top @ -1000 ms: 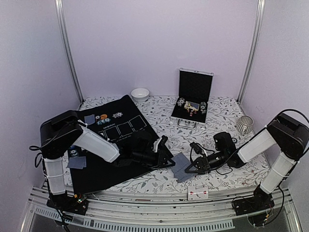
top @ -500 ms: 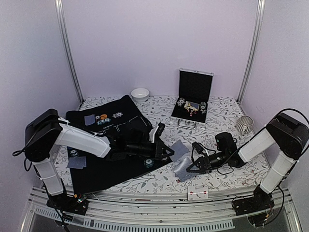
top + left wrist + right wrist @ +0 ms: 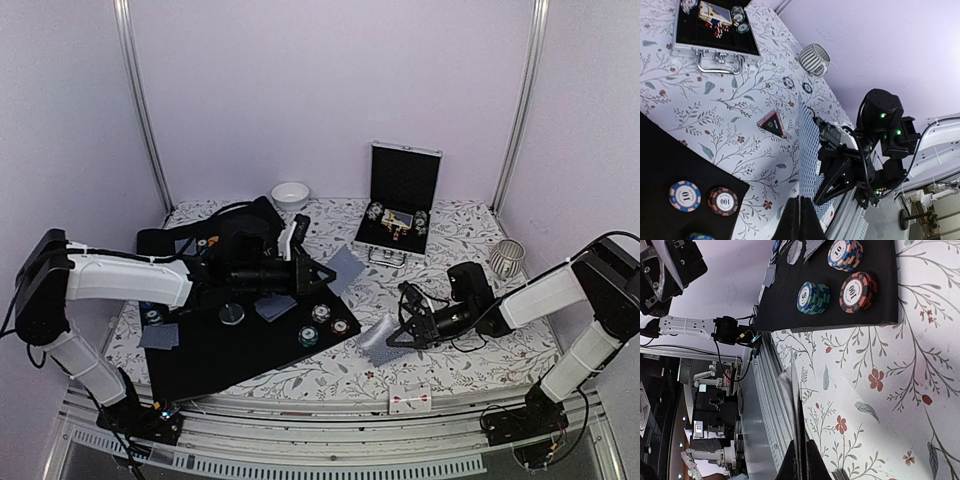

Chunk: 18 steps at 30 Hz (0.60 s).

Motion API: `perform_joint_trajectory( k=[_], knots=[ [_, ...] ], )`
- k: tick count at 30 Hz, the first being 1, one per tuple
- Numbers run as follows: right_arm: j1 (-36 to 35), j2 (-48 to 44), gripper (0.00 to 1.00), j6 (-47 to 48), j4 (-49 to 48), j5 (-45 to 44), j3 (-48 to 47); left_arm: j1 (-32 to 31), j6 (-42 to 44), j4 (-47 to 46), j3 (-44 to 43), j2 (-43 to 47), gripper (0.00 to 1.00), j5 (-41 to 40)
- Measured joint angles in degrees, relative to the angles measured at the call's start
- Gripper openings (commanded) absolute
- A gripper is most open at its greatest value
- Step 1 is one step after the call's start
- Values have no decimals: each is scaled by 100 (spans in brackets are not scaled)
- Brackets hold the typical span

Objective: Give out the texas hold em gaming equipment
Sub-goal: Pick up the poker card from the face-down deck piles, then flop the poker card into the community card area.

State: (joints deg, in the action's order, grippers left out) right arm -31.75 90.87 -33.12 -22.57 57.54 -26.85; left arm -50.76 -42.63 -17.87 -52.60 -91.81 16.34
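Note:
My left gripper is shut on one blue-grey backed playing card and holds it above the table beside the black mat. In the left wrist view the card stands edge-up from the shut fingertips. My right gripper is shut on a small stack of cards, seen edge-on in the right wrist view. Three chip stacks sit at the mat's right corner. A round grey button and two overlapping cards lie on the mat. A black-red triangular marker lies on the floral cloth.
The open silver-edged case stands at the back with chips and cards inside. A white bowl is at the back, a striped cup at the right. A face-up card lies at the front edge. Another pair of overlapping cards lies on the mat's left.
My left gripper has drawn back and to the left from the right gripper, carrying one card away with it. The chips and grey button on the mat are now uncovered. The right gripper keeps its stack.

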Motion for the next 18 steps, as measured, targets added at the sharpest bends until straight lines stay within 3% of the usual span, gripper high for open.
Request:
perform_joint_trajectory(
  k=[8, 13, 18],
  knots=[
    [28, -243, 2, 229, 516, -4, -190, 522, 337, 769, 79, 918, 0, -621],
    [28, -509, 2, 361, 885, -24, -334, 627, 1102, 2848, -809, 975, 0, -2332],
    [28, -785, 2, 496, 1266, -31, -562, 850, 1526, 5093, -2114, 319, 0, -3928]
  ],
)
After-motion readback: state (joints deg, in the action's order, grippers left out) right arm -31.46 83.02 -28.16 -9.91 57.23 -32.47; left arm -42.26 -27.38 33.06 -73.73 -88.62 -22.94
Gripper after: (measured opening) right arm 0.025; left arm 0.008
